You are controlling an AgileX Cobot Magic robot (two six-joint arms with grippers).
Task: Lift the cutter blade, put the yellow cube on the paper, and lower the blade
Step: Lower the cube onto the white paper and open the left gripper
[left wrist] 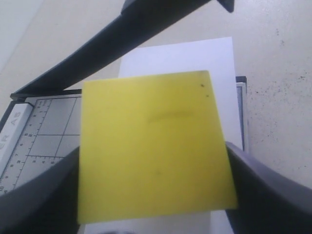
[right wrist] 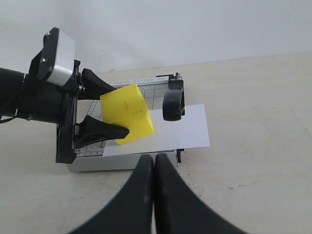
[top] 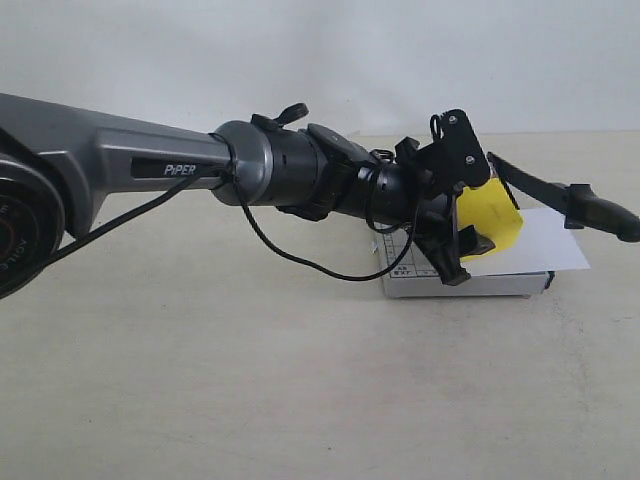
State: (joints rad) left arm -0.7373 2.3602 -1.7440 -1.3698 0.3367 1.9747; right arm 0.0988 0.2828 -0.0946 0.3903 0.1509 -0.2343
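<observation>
My left gripper (top: 478,222) reaches across to the grey trimmer base (top: 465,284) and is shut on the yellow cube (top: 490,215). The cube is tilted, low over the white paper (top: 545,240); I cannot tell whether it touches. The cutter blade (top: 600,212) stands raised behind it. In the left wrist view the cube (left wrist: 153,146) fills the gap between both fingers (left wrist: 268,190), with paper (left wrist: 195,56) and blade (left wrist: 112,48) beyond. My right gripper (right wrist: 154,158) is shut and empty, on the near side of the trimmer, facing the cube (right wrist: 127,113), blade handle (right wrist: 173,100) and paper (right wrist: 185,131).
The trimmer's gridded base (right wrist: 117,161) sits on a beige tabletop (top: 300,380). The paper overhangs the base on the blade side. The left arm's grey link (top: 150,165) and a black cable (top: 300,262) stretch across the left half of the exterior view.
</observation>
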